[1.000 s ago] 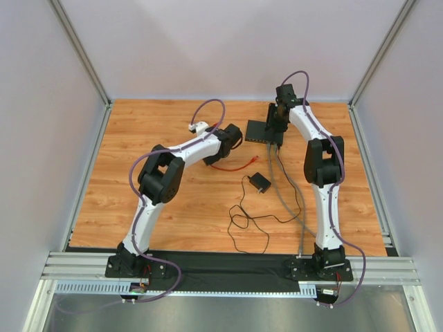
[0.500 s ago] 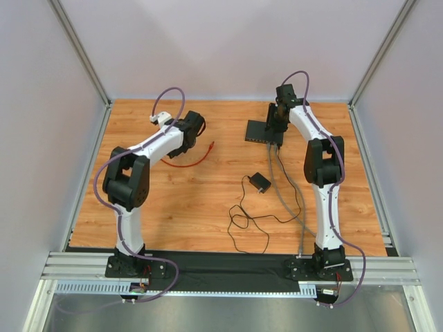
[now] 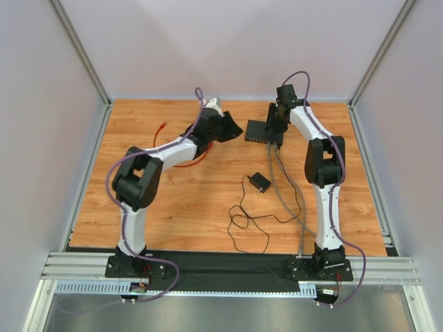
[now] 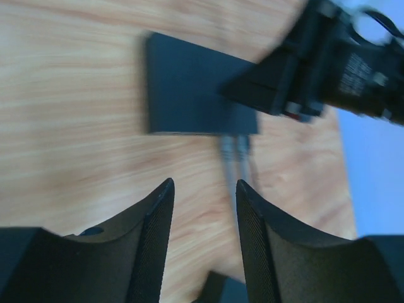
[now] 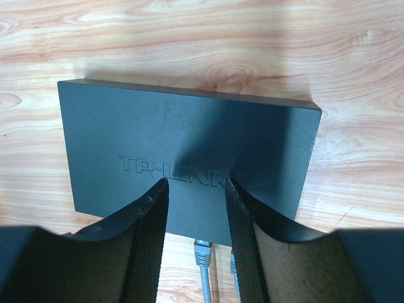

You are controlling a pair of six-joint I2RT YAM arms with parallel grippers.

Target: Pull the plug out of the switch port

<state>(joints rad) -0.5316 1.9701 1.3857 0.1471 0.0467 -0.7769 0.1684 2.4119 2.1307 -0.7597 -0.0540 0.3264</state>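
Jaws first: the left jaws stood partly parted w/ nothing btwn them, hanging just left of the switch (image 3: 261, 131) and looking across it. The right jaws were parted and empty too, set over the box's top face by its near edge (touching or just above, couldn't tell). Two grey plugs (image 4: 233, 145) sat side by side in the switch port (image 4: 235, 134) row on that near edge, their grey cables (image 3: 282, 181) trailing back toward the arm bases. A red cable (image 3: 163, 127) lay loose, well apart from the box, so prob. one lead was out already. Each plug looked small, light, hard plastic, likely w/ a latch tab needing a squeeze. The cord behind was soft and would only bend or strain if tugged. Best hold, I judged, was the plug body right beside the port, pulled straight out along the cable line. The box itself seemed light and apt to slide, so pinning it from above made sense. The surface (image 3: 173, 207) was smooth wood-grain, giving little friction. An adapter (image 3: 260, 182) and its thin cord (image 3: 239, 221) lay near the grey cables, a snag risk. Pale walls (image 3: 228, 48) and metal frame posts (image 3: 79, 48) closed in three sides, esp. tight behind the box.
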